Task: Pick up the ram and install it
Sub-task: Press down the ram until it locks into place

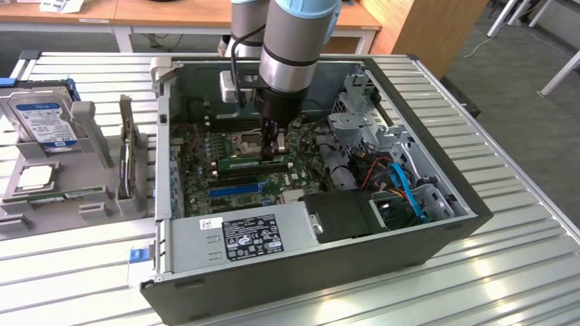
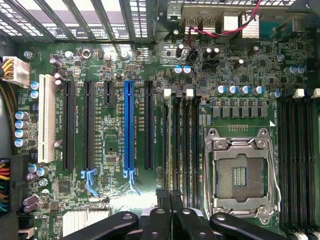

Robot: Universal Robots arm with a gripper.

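my claw (image 1: 274, 151) is closed over the ram (image 1: 255, 163), pressing on it as it stands edge-down in its slot on the motherboard (image 1: 204, 178) inside the computer case (image 1: 435, 178). my fingers hide the stick near one end; seating unclear.

Ribbed, pale metal desk (image 1: 507, 265) spanning the foreground, lit evenly from above. Behind it, wooden tables (image 1: 181, 13) with light legs and a tall wooden panel (image 1: 435, 27) toward the exterior view's right. Beyond, grey carpeted floor (image 1: 517, 88) crossed by white metal legs (image 1: 562, 68) at the exterior view's right edge.
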